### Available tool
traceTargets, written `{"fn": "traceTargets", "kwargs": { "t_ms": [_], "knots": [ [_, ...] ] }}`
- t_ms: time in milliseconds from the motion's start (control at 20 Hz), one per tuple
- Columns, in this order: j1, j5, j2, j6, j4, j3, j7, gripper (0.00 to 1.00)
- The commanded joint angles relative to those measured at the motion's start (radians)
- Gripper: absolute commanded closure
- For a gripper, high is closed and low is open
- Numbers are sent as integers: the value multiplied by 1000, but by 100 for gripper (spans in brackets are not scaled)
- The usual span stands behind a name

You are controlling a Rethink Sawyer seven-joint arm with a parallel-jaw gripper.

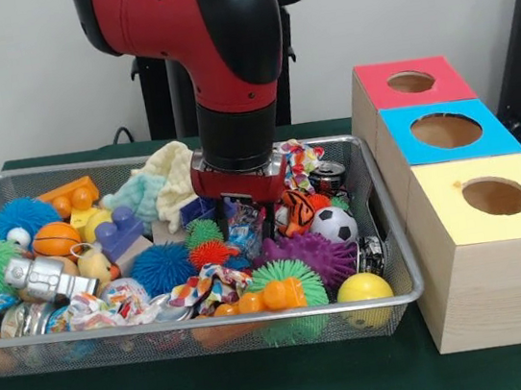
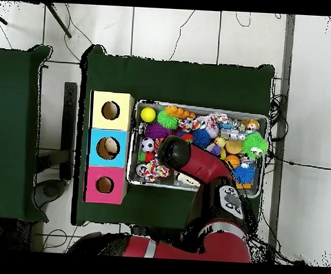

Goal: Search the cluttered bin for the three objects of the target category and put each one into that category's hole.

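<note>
Though cluttered bin (image 1: pixel 406 297), no legible writing.

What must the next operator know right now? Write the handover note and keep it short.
Gripper: down inside the bin, near its middle, buried among the toys. It is open; whether it is holding anything cannot be told.
Bin: on the green table, packed with toys.
Boxes: red box, blue box and yellow box stand in a row beside the bin, each with a round hole on top.
Done: nothing can be confirmed. The pictures do not show clearly what lies inside the holes.
Left: find the three target toys and drop each into the matching hole.
</note>
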Motion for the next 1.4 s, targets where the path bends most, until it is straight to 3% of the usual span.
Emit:
{"fn": "traceTargets", "kwargs": {
  "t_ms": [50, 800, 850, 1400],
  "knots": [
    [-37, -78, 158, 23, -48, 13, 72, 0],
    [-19, -148, 146, 21, -52, -22, 43, 0],
    [-20, -157, 144, 17, -52, -20, 39, 100],
    [-23, -199, 138, 31, -66, -12, 60, 100]
  ]
}}
